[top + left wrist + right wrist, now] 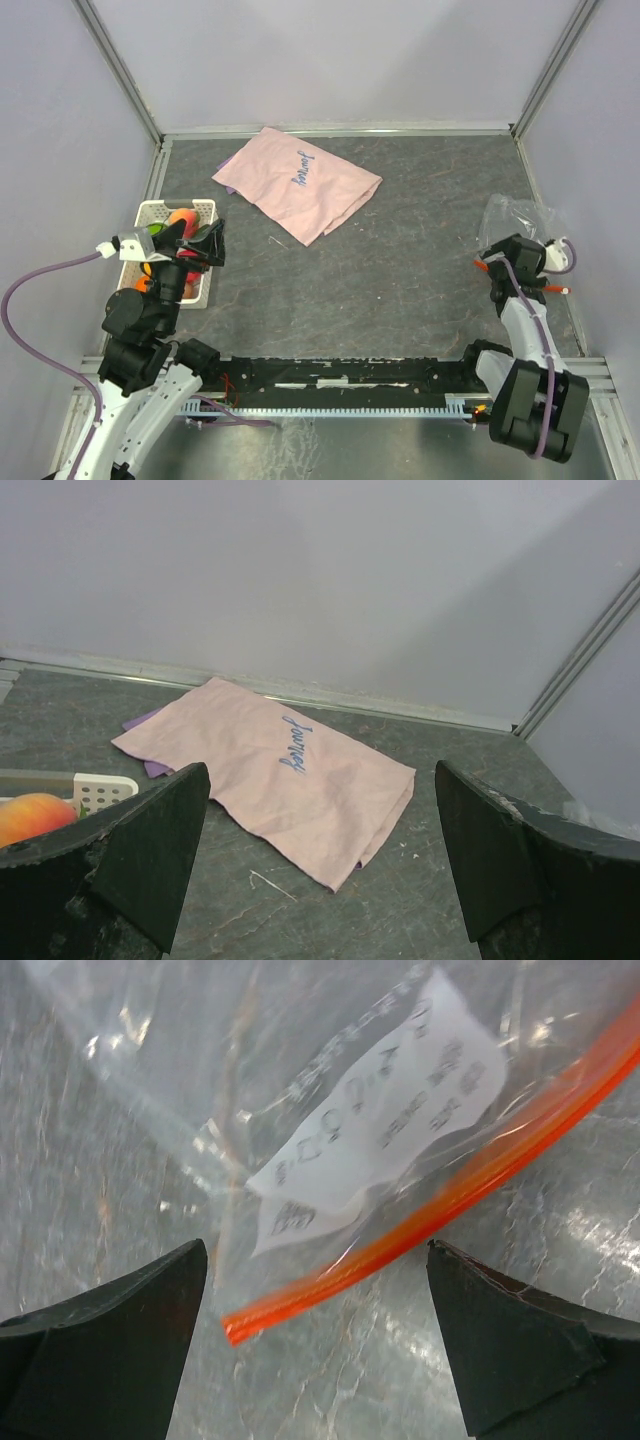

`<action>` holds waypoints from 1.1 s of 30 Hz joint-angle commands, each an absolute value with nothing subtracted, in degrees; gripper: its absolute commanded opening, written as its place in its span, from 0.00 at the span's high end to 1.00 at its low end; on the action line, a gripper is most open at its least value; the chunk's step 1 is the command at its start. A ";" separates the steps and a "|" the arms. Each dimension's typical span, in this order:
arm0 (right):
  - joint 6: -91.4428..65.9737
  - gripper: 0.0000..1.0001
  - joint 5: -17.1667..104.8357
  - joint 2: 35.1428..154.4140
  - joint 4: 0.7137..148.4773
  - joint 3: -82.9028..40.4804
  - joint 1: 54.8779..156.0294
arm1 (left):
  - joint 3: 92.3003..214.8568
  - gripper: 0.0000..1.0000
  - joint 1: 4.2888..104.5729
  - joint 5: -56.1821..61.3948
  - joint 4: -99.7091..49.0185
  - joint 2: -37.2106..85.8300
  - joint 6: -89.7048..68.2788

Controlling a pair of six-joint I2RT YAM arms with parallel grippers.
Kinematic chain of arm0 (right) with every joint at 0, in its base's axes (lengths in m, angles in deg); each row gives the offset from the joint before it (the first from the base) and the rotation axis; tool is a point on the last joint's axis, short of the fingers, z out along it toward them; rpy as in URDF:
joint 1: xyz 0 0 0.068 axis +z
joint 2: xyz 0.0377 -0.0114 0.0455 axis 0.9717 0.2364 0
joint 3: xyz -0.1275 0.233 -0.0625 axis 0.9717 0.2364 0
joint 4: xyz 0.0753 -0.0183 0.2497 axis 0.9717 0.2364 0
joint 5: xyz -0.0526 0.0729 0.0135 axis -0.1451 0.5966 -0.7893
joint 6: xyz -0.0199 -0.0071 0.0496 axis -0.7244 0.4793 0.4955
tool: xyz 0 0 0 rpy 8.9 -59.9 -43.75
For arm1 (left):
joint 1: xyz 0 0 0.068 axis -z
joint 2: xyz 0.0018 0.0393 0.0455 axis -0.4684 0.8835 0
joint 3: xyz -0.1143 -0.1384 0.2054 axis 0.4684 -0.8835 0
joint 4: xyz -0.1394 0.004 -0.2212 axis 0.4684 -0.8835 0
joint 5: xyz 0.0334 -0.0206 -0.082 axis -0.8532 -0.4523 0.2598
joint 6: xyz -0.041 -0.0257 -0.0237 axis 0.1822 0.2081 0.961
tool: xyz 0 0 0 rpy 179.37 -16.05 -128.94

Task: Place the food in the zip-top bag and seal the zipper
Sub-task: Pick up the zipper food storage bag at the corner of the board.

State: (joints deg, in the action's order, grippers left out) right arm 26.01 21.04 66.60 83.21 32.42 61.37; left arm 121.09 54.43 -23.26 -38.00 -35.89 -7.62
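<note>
**Overhead and wrist views.** The left pincer (pixel 200 245) is shown spread wide above the white slotted basket (pixel 148 210) at the left edge of the table (pixel 400 280). The food (pixel 181 217) is contained in that basket, and orange and green fruits are partly hidden by the arm. The zip-top bag (pixel 508 215) is seen crumpled at the far right of the table, well apart from the basket. The right pincer (pixel 315 1250) is spread just over the bag. One end of the red-orange zipper (pixel 450 1195) is seen between its fingers, and nothing is pinched. A pink cloth (pixel 300 188) with blue writing is laid near the back wall.
</note>
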 commanded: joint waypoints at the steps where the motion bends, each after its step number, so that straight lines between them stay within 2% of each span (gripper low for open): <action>1: 31.89 0.01 27.74 70.69 69.64 34.31 54.80 | 120.89 0.01 54.72 -22.19 -35.35 -35.89 -10.34; 5: 32.37 0.00 29.42 75.96 62.92 34.90 53.10 | 120.71 0.01 54.76 -21.82 -35.17 -35.70 -10.60; 10: 32.30 0.08 29.00 78.83 59.17 36.09 51.79 | 120.78 0.01 54.72 -21.34 -35.30 -35.07 -10.78; 15: 28.95 0.32 29.16 77.74 59.81 36.01 51.70 | 120.96 0.01 54.72 -20.92 -35.40 -35.01 -10.82; 17: 27.15 0.46 29.28 76.50 61.54 35.44 51.70 | 121.06 0.00 54.70 -20.91 -35.53 -34.93 -10.87; 19: 25.21 0.65 30.27 75.05 64.18 34.39 51.71 | 121.13 0.01 54.70 -20.61 -35.49 -34.80 -10.87; 24: 21.57 0.90 33.92 71.22 68.98 32.61 51.77 | 122.25 0.01 54.68 -19.51 -36.53 -32.77 -10.49; 27: 19.06 0.98 36.73 69.76 72.08 31.18 52.38 | 123.75 0.01 54.74 -17.91 -38.64 -30.47 -9.38; 33: 14.77 0.98 39.98 66.89 78.53 27.34 56.95 | 127.27 0.00 54.71 -12.01 -42.26 -22.37 -5.86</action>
